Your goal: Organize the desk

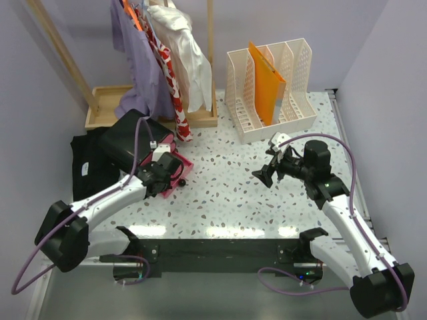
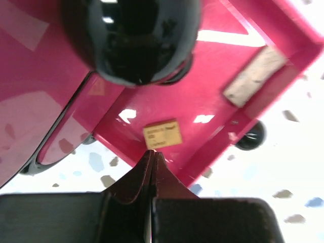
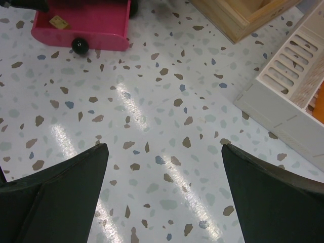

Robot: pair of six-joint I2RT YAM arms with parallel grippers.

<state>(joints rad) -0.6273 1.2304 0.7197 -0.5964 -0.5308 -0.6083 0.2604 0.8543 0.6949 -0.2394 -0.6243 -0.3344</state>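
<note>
Your desk [image 1: 227, 193] – the white speckled top – fills the middle of the overhead view, from the arm bases back to the wall.

At its left side a pink drawer [image 2: 202, 101] lies against a black box [image 1: 130, 140], open side up, with a round black knob [image 3: 79, 45] on its front wall. Inside it you have a small yellow tag [image 2: 162, 135] lying flat on the floor and a pale cork-coloured strip [image 2: 254, 76] along one wall. A glossy black rounded thing [image 2: 131, 35] fills the top of the left wrist view; what it is cannot be told.

Your left gripper [image 2: 152, 158] has its fingers pressed together with nothing between them, the tips over the drawer's edge, just beside the yellow tag.

Your right gripper [image 3: 164, 147] hangs over bare desk with its jaws spread wide, holding nothing, well apart from the drawer.

At the back right stands a cream slotted file organizer [image 1: 297, 73]; one orange folder [image 1: 267, 83] leans in a middle slot. At the back left a shallow wooden tray [image 1: 100, 107] sits under hanging clothes [image 1: 167, 53], which hide part of it.
</note>
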